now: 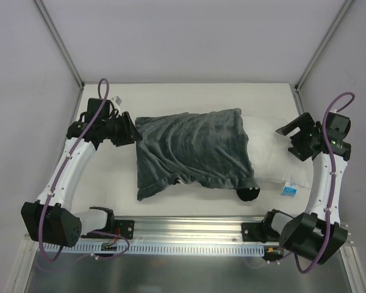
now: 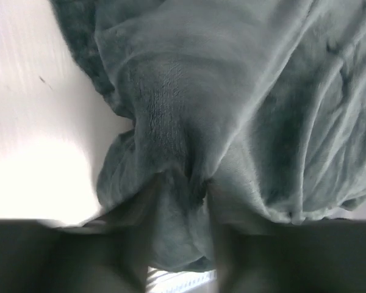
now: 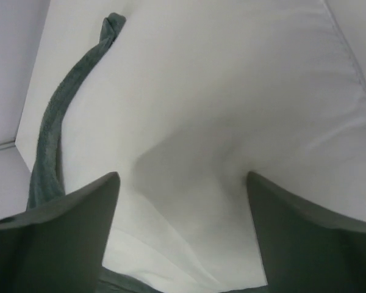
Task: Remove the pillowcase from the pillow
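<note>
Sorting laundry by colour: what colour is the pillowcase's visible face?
Dark grey-teal; the pillowcase shows best in the top external view.

Tabletop [image 1: 189, 97] white, matte, evenly lit w/ soft shadows. Back wall [image 1: 189, 36], L side panel [image 1: 24, 73] and R side panel [image 1: 354, 61] all plain pale grey. Alu posts rise at both back corners: L post [image 1: 60, 43], R post [image 1: 322, 46]. Near edge: alu rail [image 1: 189, 227] across the width, slotted cable duct [image 1: 189, 247] just below it, then brushed sheet metal [image 1: 171, 274] at btm.
</note>
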Motion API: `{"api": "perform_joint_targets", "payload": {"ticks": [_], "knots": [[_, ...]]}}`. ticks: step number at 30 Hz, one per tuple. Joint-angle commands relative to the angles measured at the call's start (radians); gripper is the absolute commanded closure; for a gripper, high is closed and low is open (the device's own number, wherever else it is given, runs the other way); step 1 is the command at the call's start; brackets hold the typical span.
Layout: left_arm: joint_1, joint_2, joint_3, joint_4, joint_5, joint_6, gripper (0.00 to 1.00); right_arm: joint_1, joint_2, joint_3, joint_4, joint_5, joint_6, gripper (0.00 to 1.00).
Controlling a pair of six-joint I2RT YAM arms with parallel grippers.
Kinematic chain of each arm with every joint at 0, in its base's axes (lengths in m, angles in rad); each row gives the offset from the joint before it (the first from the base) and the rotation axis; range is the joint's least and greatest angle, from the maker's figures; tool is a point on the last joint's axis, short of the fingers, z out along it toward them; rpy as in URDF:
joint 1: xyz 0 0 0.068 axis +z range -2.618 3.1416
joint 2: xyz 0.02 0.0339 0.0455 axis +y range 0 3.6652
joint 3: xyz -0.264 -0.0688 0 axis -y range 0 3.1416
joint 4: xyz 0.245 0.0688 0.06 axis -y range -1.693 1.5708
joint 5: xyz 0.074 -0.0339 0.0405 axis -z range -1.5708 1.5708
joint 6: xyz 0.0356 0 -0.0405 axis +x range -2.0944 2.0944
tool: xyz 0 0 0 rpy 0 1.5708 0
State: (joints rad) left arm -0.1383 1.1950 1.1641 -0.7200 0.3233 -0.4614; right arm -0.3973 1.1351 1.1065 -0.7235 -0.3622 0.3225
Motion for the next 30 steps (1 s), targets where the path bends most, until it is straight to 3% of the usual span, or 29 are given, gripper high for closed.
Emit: {"api": "perform_joint_targets", "payload": {"ticks": [1,2,3,5,6,12,17,22,25,30], "knots": [[-0.003,-0.005,0.017,0.068,0.006,0.05,0.55,-0.002,-0.113,0.023,0.009,0.068,-0.052,0.05],[-0.012,-0.018,0.006,0.068,0.016,0.072,0.42,-0.002,-0.139,0.003,-0.01,0.06,-0.065,0.02],[-0.02,-0.029,-0.019,0.068,0.026,0.081,0.18,-0.003,-0.187,-0.04,-0.022,0.058,-0.072,0.01],[-0.04,-0.075,-0.053,0.067,0.046,0.11,0.04,-0.003,-0.237,-0.092,-0.046,0.062,-0.082,0.0],[-0.05,-0.098,-0.094,0.059,0.045,0.113,0.01,-0.002,-0.286,-0.141,-0.051,0.055,-0.085,0.01],[-0.256,-0.328,-0.199,-0.062,-0.147,0.014,0.01,0.0,-0.359,-0.214,-0.085,0.006,-0.091,0.01],[-0.305,-0.439,-0.34,-0.137,-0.182,-0.051,0.01,-0.002,-0.367,-0.177,-0.111,-0.014,-0.091,0.0],[-0.544,-0.326,-0.345,-0.137,-0.335,-0.186,0.01,0.0,-0.37,-0.169,-0.116,-0.02,-0.074,0.0],[-0.618,-0.214,-0.376,-0.134,-0.452,-0.302,0.01,0.0,-0.374,-0.177,-0.116,-0.026,-0.071,0.0],[-0.675,-0.097,-0.435,-0.03,-0.506,-0.33,0.01,-0.002,-0.377,-0.174,-0.123,-0.027,-0.079,0.01]]}}
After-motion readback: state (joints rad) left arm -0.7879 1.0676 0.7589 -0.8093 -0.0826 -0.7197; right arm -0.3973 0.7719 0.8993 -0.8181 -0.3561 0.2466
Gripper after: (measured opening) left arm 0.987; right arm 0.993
